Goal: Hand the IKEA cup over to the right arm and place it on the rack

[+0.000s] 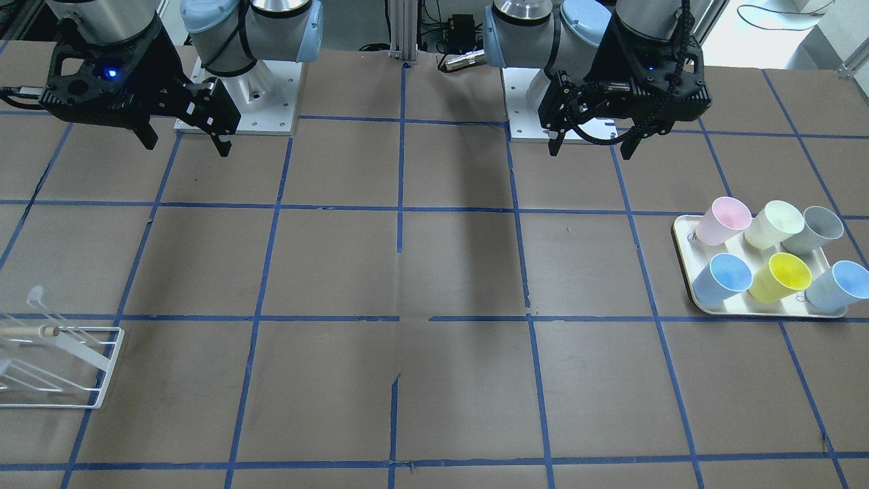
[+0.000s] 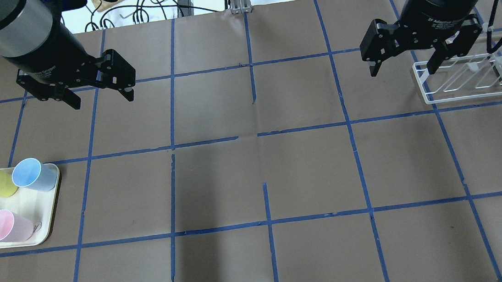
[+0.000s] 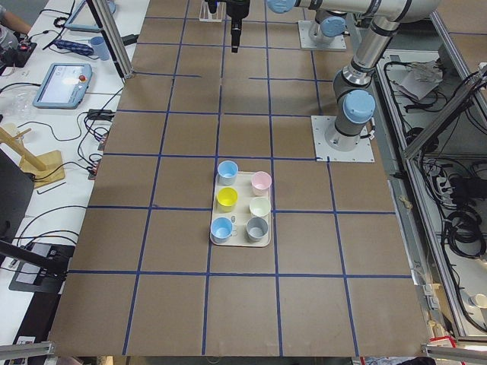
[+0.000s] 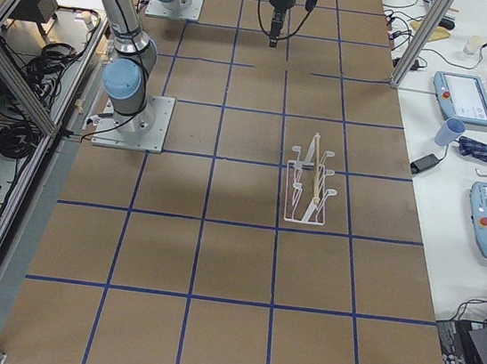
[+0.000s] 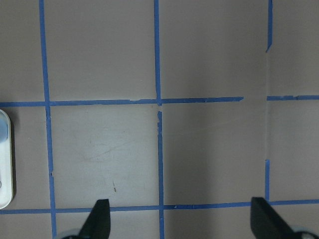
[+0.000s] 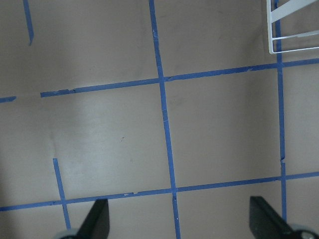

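**While both arms hang above the surface, the grey cup stands on its tray**

As the front-facing camera shows it, the brown, blue-taped surface (image 1: 407, 285) fills the field. The right arm (image 1: 102, 20) enters at 11 o'clock and the left arm (image 1: 645, 20) at 1 o'clock. The right end effector (image 1: 186, 149) and the left end effector (image 1: 590, 154) both hang above the surface, released and empty, with fingers spread. The rack (image 4: 315, 181) sits at 8 o'clock, partly cut by the frame edge, well apart from the tray (image 1: 683, 258) at 3 o'clock. Six cups stand mouth-up on the tray in two rows of three. The IKEA cup (image 1: 815, 231) occupies the tray's 1 o'clock corner. It is just beside a cream-green cup (image 1: 774, 224) at its 9 o'clock and a light-blue cup (image 1: 838, 285) at its 5 o'clock, and apart from both end effectors.
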